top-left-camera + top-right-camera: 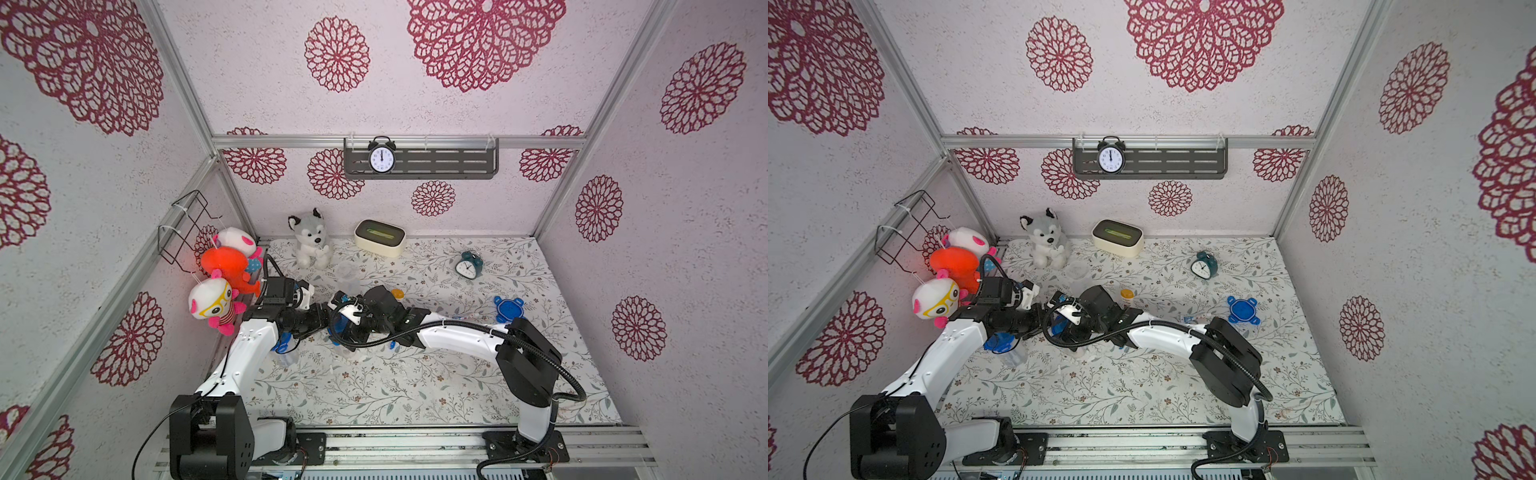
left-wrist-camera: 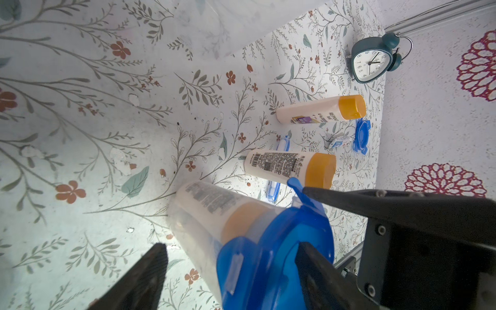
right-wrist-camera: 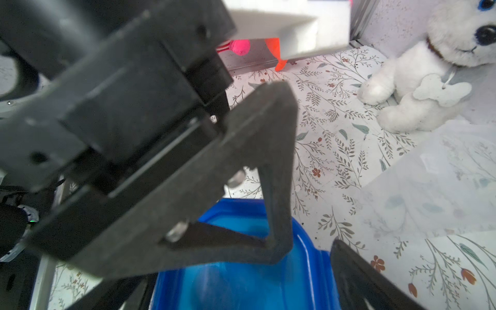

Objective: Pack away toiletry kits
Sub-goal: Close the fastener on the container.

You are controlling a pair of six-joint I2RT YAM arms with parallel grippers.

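Observation:
A clear cup (image 2: 193, 236) stands on the floral mat with a white, orange-capped bottle (image 2: 212, 204) inside and a blue tabbed lid (image 2: 271, 257) on top. My left gripper (image 2: 232, 247) is open around it; one finger meets the lid's rim and the other stands off the cup wall. From the opposite side my right gripper (image 3: 236, 279) is open over the same lid (image 3: 241, 284), a finger (image 3: 357, 271) just beside its edge. In both top views the two grippers meet over this lid (image 1: 338, 326) (image 1: 1059, 324). Two more bottles (image 2: 320, 110) (image 2: 290, 166) lie on the mat.
Another blue-lidded cup (image 1: 283, 347) stands under my left arm. An empty clear cup (image 1: 347, 274), a loose blue lid (image 1: 508, 309), a small toothpaste tube (image 2: 339, 141) and a blue toothbrush (image 2: 272, 190) are nearby. The teal clock (image 1: 468, 264), tissue box (image 1: 379, 237) and husky toy (image 1: 309, 239) sit at the back.

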